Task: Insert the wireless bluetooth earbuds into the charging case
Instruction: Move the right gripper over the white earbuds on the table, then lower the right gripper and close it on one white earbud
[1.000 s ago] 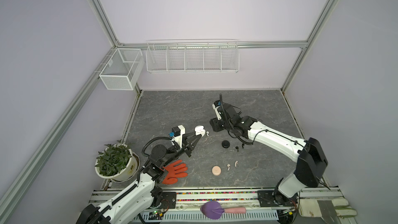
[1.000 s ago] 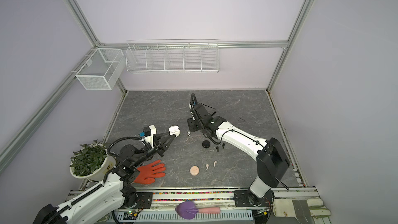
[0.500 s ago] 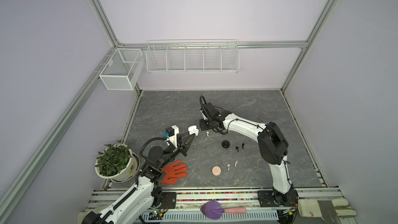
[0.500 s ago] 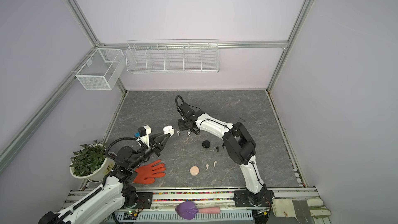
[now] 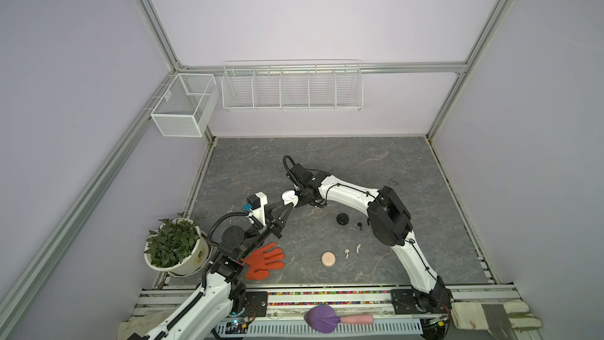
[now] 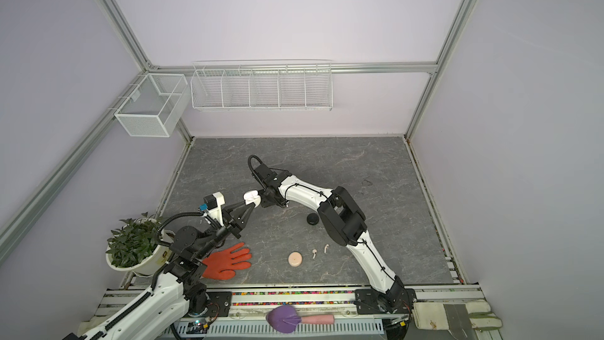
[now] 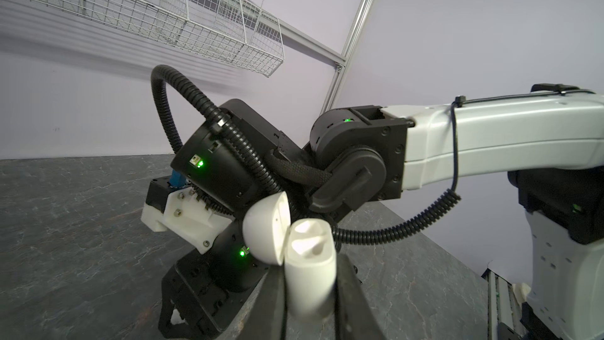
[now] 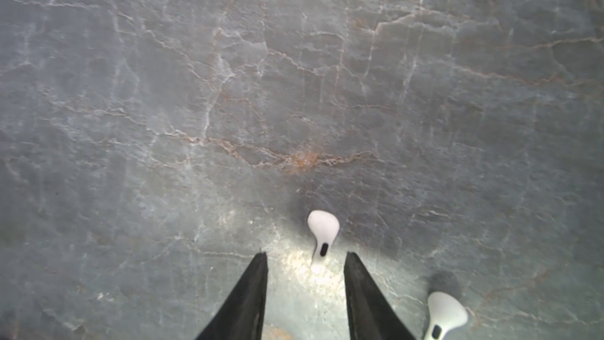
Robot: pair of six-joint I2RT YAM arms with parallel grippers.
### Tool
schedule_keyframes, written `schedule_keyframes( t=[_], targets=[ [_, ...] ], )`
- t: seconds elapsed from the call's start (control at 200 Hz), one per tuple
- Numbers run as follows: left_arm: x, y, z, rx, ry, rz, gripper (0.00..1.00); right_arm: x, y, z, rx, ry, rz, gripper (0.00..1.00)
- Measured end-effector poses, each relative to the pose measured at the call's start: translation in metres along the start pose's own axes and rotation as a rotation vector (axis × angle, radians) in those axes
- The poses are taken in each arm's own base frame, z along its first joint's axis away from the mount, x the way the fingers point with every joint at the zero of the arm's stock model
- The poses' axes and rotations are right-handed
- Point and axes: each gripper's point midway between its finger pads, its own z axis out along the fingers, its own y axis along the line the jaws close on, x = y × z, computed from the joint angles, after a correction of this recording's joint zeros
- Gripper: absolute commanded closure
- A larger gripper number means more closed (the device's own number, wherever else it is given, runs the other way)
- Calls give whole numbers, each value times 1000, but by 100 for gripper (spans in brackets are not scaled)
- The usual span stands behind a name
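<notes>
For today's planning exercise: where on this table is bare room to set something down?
Bare: the back strip of the table along the rear wall, and the front right corner past the right arm. Crowded: around the white case, pink puck and orange glove.

No text, brand, or number could be read in any of the views. The white plant pot [image 5: 192, 264] bore a small dark printed mark [image 5: 201, 255] on its side, visible in both top views but too small to make out. A pale tag [image 5: 168, 95] on the mesh basket [image 5: 178, 121] showed no legible characters either.
</notes>
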Motion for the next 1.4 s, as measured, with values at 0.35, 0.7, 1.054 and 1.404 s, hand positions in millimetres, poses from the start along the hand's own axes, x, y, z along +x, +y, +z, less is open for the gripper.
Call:
schedule_keyframes(
  t=[0.35,0.7,1.054,1.404],
  targets=[
    [-1,-2,-4,4,-11,4,100,2,-3,18,50,35,-8,62],
    [-5,-1,-11,-15,-35,9,100,3,1,19,97,47,-38,69],
    [-4,0,-11,-19,-33,8,100,-1,0,24,131,49,-55,75],
    [-4,0,-11,-19,-34,8,100,1,-2,23,150,55,-68,78]
  ],
)
